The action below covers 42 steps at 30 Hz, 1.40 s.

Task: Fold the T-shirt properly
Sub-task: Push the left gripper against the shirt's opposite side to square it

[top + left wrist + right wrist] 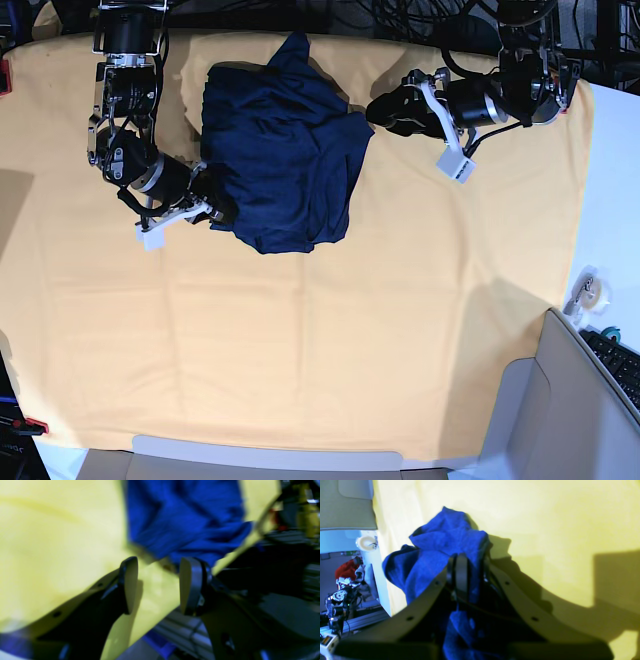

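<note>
The dark navy T-shirt [280, 160] lies crumpled in a heap on the yellow-orange cloth [320, 330], at the back middle of the table. My right gripper [215, 207] is at the heap's left lower edge. In the right wrist view it [473, 577] is shut on a fold of the shirt [445, 542], with fabric bunched between the fingers. My left gripper [378, 108] is at the shirt's right edge. In the left wrist view it [158, 585] is open and empty above the cloth, with the shirt [190, 517] just ahead of the fingertips.
The yellow-orange cloth [50, 542] covers nearly the whole table. A white tape roll [590, 290] lies on the white table edge at the right, also seen in the right wrist view [366, 542]. A grey panel [570, 400] stands at the front right. Cables run along the back edge.
</note>
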Each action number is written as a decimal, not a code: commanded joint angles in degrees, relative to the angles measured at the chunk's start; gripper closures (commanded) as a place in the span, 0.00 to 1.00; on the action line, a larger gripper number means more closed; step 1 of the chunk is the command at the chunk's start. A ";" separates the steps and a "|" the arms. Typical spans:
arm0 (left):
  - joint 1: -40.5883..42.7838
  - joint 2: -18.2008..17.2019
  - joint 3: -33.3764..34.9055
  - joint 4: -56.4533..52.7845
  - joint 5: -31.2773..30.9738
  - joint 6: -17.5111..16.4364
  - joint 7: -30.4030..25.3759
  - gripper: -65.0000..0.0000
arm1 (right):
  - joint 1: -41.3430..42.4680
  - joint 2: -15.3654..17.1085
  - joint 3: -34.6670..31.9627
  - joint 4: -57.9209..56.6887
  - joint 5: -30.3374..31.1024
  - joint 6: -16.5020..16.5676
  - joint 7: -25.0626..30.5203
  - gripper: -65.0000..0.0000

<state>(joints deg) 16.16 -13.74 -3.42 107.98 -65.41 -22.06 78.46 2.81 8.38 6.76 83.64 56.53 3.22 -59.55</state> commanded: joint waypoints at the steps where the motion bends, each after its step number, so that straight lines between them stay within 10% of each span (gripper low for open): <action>1: -0.47 1.39 -0.49 -0.78 -1.01 0.13 1.54 0.58 | 1.10 0.28 0.05 1.24 0.74 0.60 0.52 1.00; 24: -6.80 10.62 -0.49 -12.47 -1.10 0.22 1.54 0.57 | 1.37 0.28 0.05 1.33 0.65 0.60 0.78 1.00; 42: -7.94 8.42 8.21 -13.26 -0.83 0.13 1.54 0.48 | 1.28 0.37 0.14 1.33 0.65 0.60 0.78 1.00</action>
<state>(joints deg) 8.73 -5.02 4.86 93.89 -64.99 -21.87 79.50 3.03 8.38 6.76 83.74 56.05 3.25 -59.46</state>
